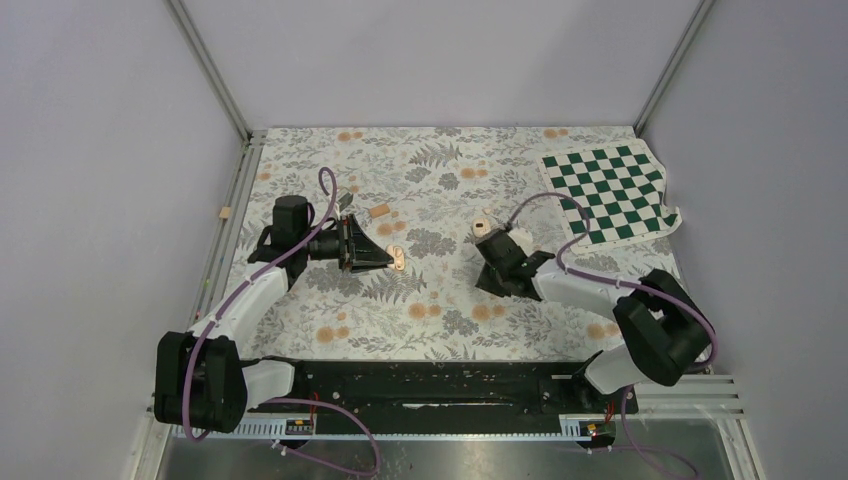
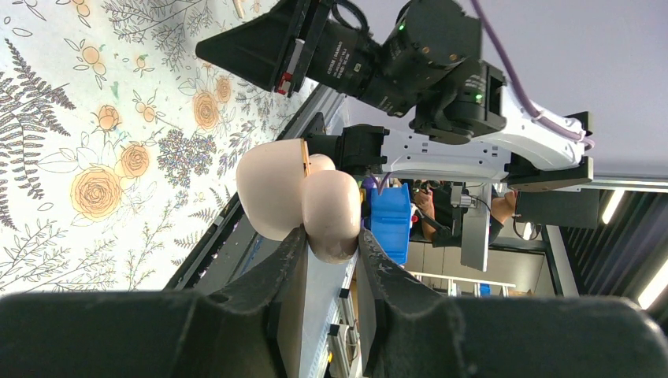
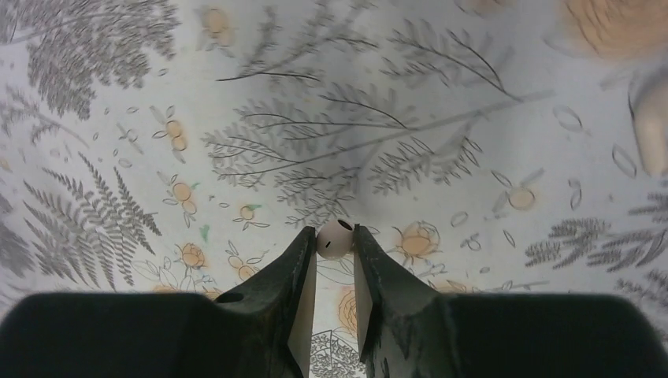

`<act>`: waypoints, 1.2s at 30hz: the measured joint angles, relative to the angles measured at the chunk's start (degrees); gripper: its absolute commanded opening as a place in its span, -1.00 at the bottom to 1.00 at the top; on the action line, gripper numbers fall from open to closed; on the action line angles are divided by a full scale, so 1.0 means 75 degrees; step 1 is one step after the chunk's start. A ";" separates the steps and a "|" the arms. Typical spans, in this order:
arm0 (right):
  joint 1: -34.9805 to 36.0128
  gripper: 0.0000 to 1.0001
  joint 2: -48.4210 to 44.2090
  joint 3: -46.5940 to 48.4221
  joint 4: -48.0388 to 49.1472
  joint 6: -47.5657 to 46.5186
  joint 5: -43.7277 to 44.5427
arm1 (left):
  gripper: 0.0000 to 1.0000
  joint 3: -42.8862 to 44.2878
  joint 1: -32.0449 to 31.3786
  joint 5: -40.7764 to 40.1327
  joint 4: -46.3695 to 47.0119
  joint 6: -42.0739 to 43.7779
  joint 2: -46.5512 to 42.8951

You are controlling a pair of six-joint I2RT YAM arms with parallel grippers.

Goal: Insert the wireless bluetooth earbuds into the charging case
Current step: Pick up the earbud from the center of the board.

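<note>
**Case in the left gripper, earbud in the right**

The left gripper point(image 2: 331, 248) is clamped narrow on the charging case point(image 2: 272, 189), whose lid is open, at about 9 o'clock of the centre of the floral table point(image 1: 420, 320). The right gripper point(image 3: 334, 252), at 3 o'clock, pinches one earbud point(image 3: 335, 238) between its fingertips over the cloth. A tan block point(image 1: 379, 211) lies at 11 o'clock of the case. A checkered mat point(image 1: 610, 190) fills the 2 o'clock corner.
</note>
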 measured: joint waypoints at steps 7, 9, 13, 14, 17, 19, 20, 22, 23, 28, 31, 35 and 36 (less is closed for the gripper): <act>-0.0102 0.07 -0.0364 -0.1084 0.0892 0.2565 0.0000 | -1.00 0.0000 0.0003 0.0000 0.0000 0.0000 0.0000; -0.0099 0.11 -0.0291 -0.1084 0.1262 0.2838 -0.0210 | -1.00 0.0000 0.0003 0.0000 0.0000 0.0000 0.0000; -0.0099 0.09 -0.0184 -0.1003 0.1399 0.2769 -0.0568 | -1.00 0.0000 0.0003 0.0000 0.0003 0.0000 0.0003; -0.0099 0.08 -0.0187 -0.0988 0.1378 0.2699 -0.0624 | -1.00 0.0000 0.0000 0.0000 0.0003 0.0000 0.0003; -0.0099 0.06 -0.0277 -0.0979 0.1288 0.2337 -0.0793 | -1.00 -0.0003 0.0000 -0.0003 0.0003 0.0003 0.0020; -0.0099 0.04 -0.0463 -0.1029 0.1239 0.2092 -0.0944 | -1.00 -0.0003 0.0000 0.0000 0.0003 0.0003 0.0035; -0.0099 0.03 -0.0557 -0.1061 0.1233 0.1988 -0.1023 | -1.00 0.0000 0.0000 0.0000 0.0003 0.0006 0.0050; -0.0099 0.00 -0.0641 -0.1105 0.1265 0.1804 -0.1198 | -1.00 0.0000 0.0000 -0.0003 0.0003 0.0006 0.0079; -0.0099 -0.02 -0.0627 -0.1110 0.1306 0.1728 -0.1317 | -1.00 0.0000 0.0003 -0.0003 0.0000 0.0006 0.0085; -0.0070 -0.05 -0.0122 -0.1107 0.1655 0.1562 -0.1999 | -1.00 0.0000 0.0003 -0.0003 0.0003 0.0006 0.0085; 0.0003 -0.04 0.0012 -0.1072 0.1772 0.1475 -0.2305 | -1.00 -0.0003 0.0003 -0.0003 0.0003 0.0006 0.0085; 0.0093 0.03 -0.0254 -0.1014 0.1632 0.0930 -0.2334 | -1.00 0.0000 0.0000 -0.0003 0.0003 0.0003 0.0085; 0.0093 0.05 -0.0455 -0.1011 0.1512 0.0697 -0.2261 | -1.00 0.0000 0.0000 -0.0003 0.0003 0.0003 0.0085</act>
